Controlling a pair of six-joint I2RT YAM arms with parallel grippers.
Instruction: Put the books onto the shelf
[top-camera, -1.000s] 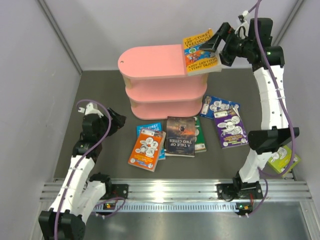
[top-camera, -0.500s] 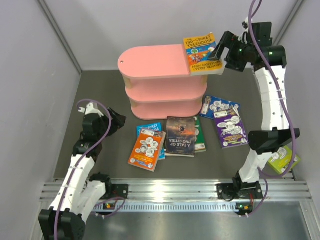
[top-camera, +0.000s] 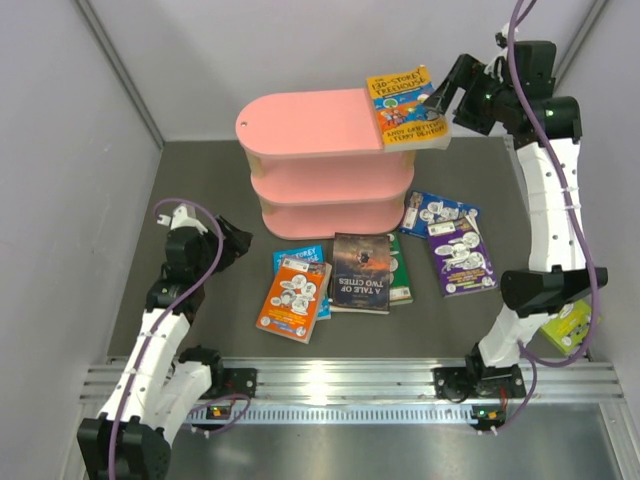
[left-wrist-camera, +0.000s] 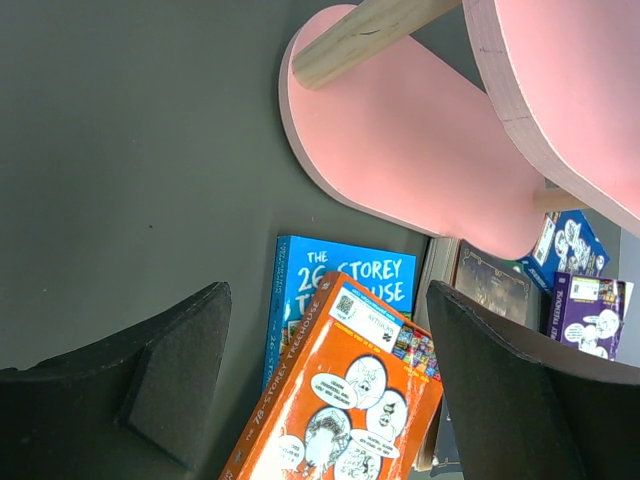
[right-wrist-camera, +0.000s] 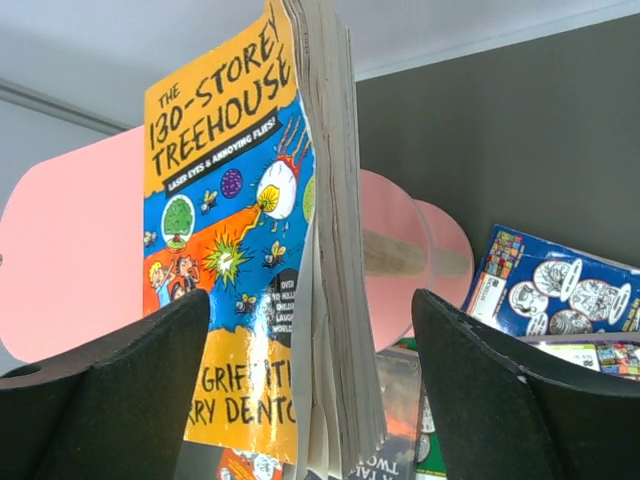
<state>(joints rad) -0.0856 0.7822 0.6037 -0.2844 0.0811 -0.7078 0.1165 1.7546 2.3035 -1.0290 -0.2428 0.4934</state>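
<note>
The pink three-tier shelf (top-camera: 300, 125) stands at the back of the dark mat. One book, the yellow and blue "130-Storey Treehouse" (top-camera: 405, 105), lies on the top board and overhangs its right end. My right gripper (top-camera: 447, 100) is open just right of it. In the right wrist view the book (right-wrist-camera: 230, 250) stands between the spread fingers of the right gripper (right-wrist-camera: 310, 330), touching neither. My left gripper (top-camera: 235, 245) is open at the left, above the mat. An orange book (left-wrist-camera: 350, 400) lying on a blue one (left-wrist-camera: 340, 285) shows between its fingers.
More books lie in front of the shelf: a dark one (top-camera: 361, 272), a green one (top-camera: 399, 270) under its right edge, a purple one (top-camera: 461, 255) and a navy one (top-camera: 435, 212). A lime book (top-camera: 568, 325) lies at the far right behind the right arm. Grey walls enclose the mat.
My right gripper has drawn back to the right, off the yellow and blue book, which stays on the top board. The left arm has not moved.
</note>
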